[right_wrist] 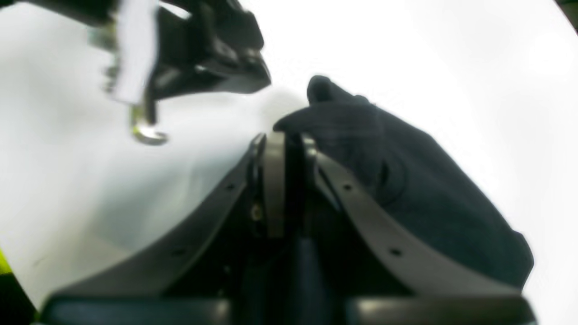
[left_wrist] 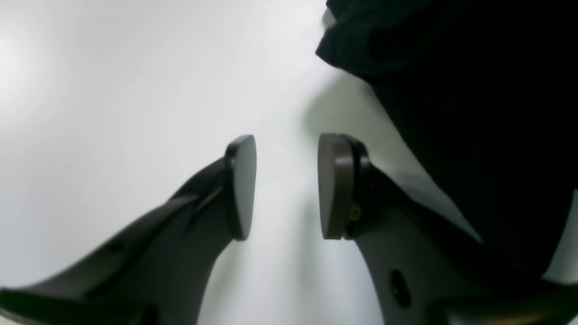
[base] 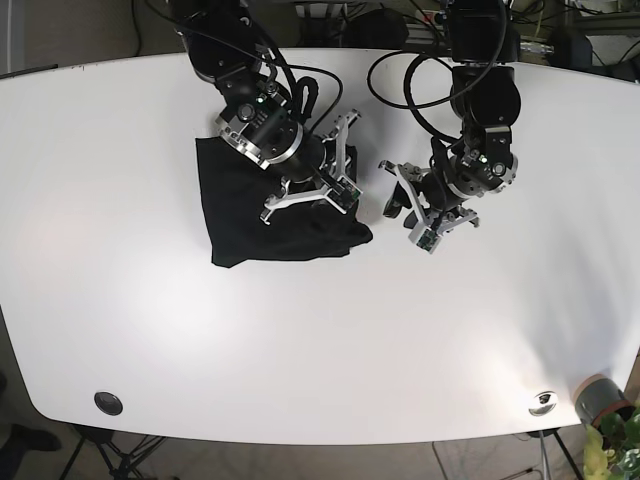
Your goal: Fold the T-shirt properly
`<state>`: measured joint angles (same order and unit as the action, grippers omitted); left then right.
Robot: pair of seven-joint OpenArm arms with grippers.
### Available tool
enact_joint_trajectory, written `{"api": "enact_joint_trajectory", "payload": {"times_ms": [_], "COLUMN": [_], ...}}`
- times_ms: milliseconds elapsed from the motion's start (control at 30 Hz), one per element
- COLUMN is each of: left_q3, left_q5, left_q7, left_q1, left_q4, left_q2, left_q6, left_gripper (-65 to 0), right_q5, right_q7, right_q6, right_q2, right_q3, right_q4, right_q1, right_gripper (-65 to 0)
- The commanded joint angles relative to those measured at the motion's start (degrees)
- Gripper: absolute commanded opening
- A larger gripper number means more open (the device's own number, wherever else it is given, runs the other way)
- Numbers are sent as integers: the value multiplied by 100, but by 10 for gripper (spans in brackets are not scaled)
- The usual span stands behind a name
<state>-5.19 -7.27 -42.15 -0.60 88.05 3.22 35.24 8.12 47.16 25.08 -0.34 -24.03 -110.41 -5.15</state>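
Note:
A dark T-shirt (base: 250,215) lies bunched in a rough square at the table's back left. My right gripper (base: 345,186) is over its right edge. In the right wrist view this gripper (right_wrist: 291,144) is shut, with dark T-shirt (right_wrist: 429,189) cloth between its pads and more cloth spreading to the right. My left gripper (base: 395,203) sits just right of the shirt, above bare table. Seen from the left wrist, it (left_wrist: 286,185) is open with nothing between its pads, and the T-shirt (left_wrist: 474,113) fills the upper right.
The white table (base: 300,340) stretches wide in front of both arms. A black round cap (base: 107,402) sits near the front left edge, a silver fitting (base: 543,401) near the front right. A cup with a plant (base: 603,403) stands off the right corner.

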Motion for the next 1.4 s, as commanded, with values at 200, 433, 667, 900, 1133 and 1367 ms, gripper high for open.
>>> {"api": "enact_joint_trajectory", "payload": {"times_ms": [200, 433, 667, 900, 1133, 1367], "left_q3": [-364, -408, -408, -408, -408, -285], "left_q5": [-69, -69, -69, -69, -69, -605], "left_q7": [123, 123, 123, 123, 114, 105], "left_q1": [-94, -199, -270, -305, -305, -357], "left_q4": [237, 474, 492, 492, 492, 492], "left_q2": [-19, -19, -19, -28, -28, -28], "left_q6": [23, 23, 23, 23, 23, 23], "left_gripper": [-440, -440, -440, -440, -440, -440], "right_q5": [-52, -52, -43, -913, -2926, -3849], "right_q7": [-263, -615, -1080, -940, -412, -377], "right_q6": [-7, -7, -16, -16, -16, -69], "right_q2": [-190, -305, -410, -278, 153, 689], "right_q3": [-10, -10, -1, 183, 1441, 2284], "right_q4": [698, 1401, 1911, 1111, 259, 311], "right_q1": [150, 132, 150, 97, 150, 581], "right_gripper": [-626, -623, -555, -284, -265, -265]}}
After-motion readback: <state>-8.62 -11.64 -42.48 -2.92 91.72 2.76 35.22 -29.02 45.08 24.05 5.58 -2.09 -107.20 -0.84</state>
